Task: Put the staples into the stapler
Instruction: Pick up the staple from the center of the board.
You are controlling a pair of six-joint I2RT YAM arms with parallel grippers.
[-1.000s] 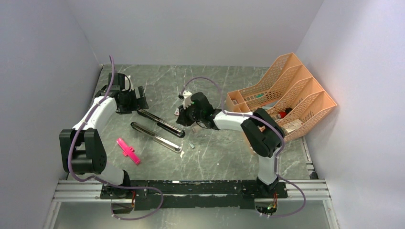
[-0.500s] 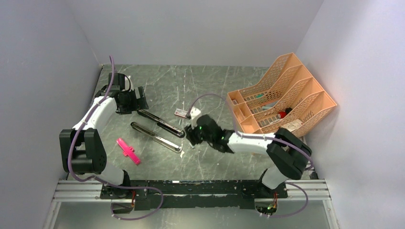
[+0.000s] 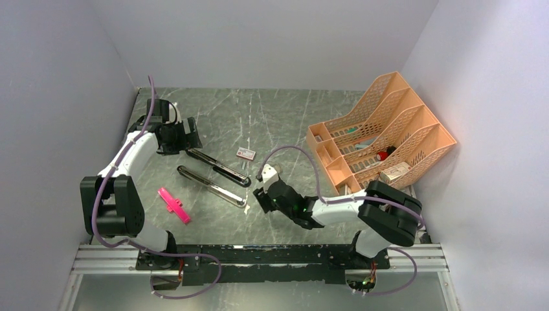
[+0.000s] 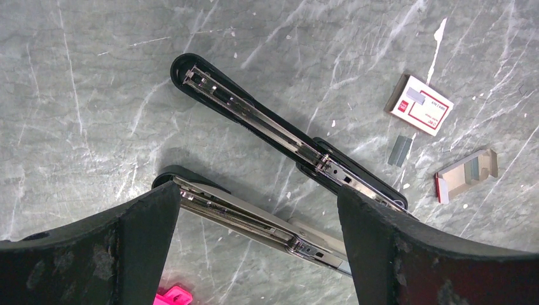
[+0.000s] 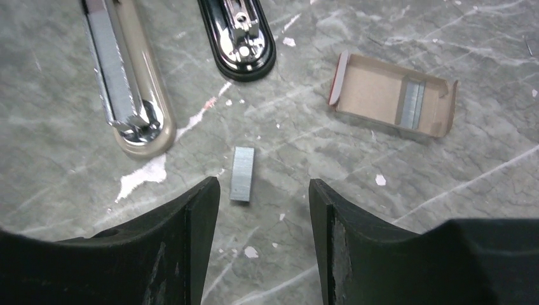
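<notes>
A: Two staplers lay on the grey marbled table (image 3: 291, 116). Which one was ours?
B: The stapler (image 4: 290, 138) with the glossy black shell. It lay opened with its chrome rail facing up, slantwise and just beside the silver-grey stapler (image 4: 254, 219). The two ran parallel and did not touch.
A: And the staples (image 5: 242, 173)?
B: One short silvery strip lay loose on the table, near the rounded ends of both staplers. Another strip sat in the open cardboard tray (image 5: 372, 89) a little farther off. The red-and-white box sleeve (image 4: 419, 103) lay apart from the tray.
A: Did the right gripper (image 5: 264, 185) have the strip?
B: No. Its fingers stood apart and empty, low over the table, with the loose strip just ahead of the gap between them.
A: And the left gripper (image 4: 257, 192)?
B: It was spread wide with nothing in it, poised above the staplers at the end away from the staples.
A: Anything else?
B: A pink cross-shaped piece (image 3: 173, 205) lay on the left side, and an orange file rack (image 3: 382, 136) stood on the right.
</notes>
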